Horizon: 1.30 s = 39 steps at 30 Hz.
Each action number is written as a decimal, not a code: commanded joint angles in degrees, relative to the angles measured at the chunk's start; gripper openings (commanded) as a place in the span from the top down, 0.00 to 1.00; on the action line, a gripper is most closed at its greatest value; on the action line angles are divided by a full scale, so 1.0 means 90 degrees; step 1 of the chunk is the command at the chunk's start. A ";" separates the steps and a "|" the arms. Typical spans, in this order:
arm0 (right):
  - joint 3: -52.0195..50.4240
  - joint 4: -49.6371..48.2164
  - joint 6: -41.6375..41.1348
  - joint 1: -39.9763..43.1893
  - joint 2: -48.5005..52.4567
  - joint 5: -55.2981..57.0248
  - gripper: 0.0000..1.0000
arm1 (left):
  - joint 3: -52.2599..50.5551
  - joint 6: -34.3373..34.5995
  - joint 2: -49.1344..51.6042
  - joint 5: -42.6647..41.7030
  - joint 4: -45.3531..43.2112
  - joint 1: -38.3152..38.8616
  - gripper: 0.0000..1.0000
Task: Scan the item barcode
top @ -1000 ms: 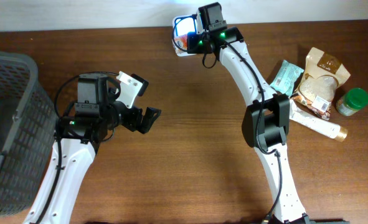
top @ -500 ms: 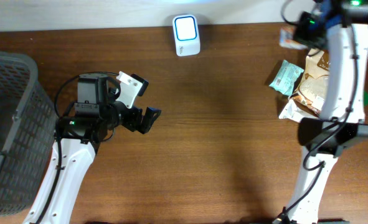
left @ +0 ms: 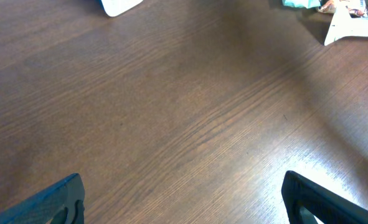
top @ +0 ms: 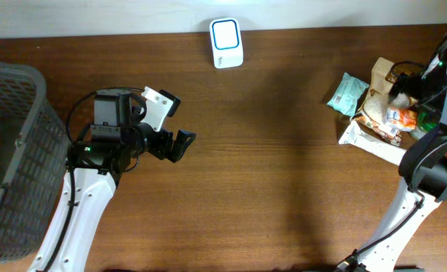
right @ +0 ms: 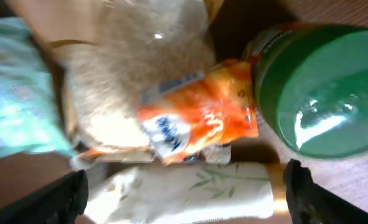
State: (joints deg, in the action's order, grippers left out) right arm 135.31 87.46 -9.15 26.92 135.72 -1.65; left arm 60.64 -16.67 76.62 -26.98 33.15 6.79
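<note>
The middle of the table (top: 284, 174) is bare wood, wide enough for me to sweep through. The wire basket (top: 11, 136) walls off the left edge and the scanner (top: 227, 43) stands at the far edge. The right edge is crowded: teal packet (top: 346, 94), brown bag (top: 389, 81), white tube (top: 370, 145), green-lidded jar (right: 314, 93), and the orange packet (top: 399, 117) seemingly on top.

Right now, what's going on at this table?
The right hand hovers open above the orange packet, which lies loose on the grain bag beside the green-lidded jar. The left hand is open over the table, holding nothing. The scanner sits at the far edge with no item near it.
</note>
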 commanded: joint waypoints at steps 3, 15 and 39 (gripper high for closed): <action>0.0855 0.0437 0.0491 -0.0850 -0.2844 -0.0833 0.01 | 0.0019 0.0036 -0.0007 -0.0022 0.0007 0.0022 0.01; -0.8709 -0.3815 0.0879 -0.3257 -0.9343 -0.0838 0.02 | 0.0017 0.0036 -0.0007 -0.0022 0.0007 0.0022 0.01; -1.3850 -0.9481 0.2990 -0.3235 -1.4205 -0.0826 0.02 | 0.0019 0.0036 -0.0007 -0.0022 0.0010 0.0022 0.01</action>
State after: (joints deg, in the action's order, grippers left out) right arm 16.34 4.19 17.02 -1.98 14.87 -7.90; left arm 60.62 -16.67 76.62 -27.00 33.45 6.79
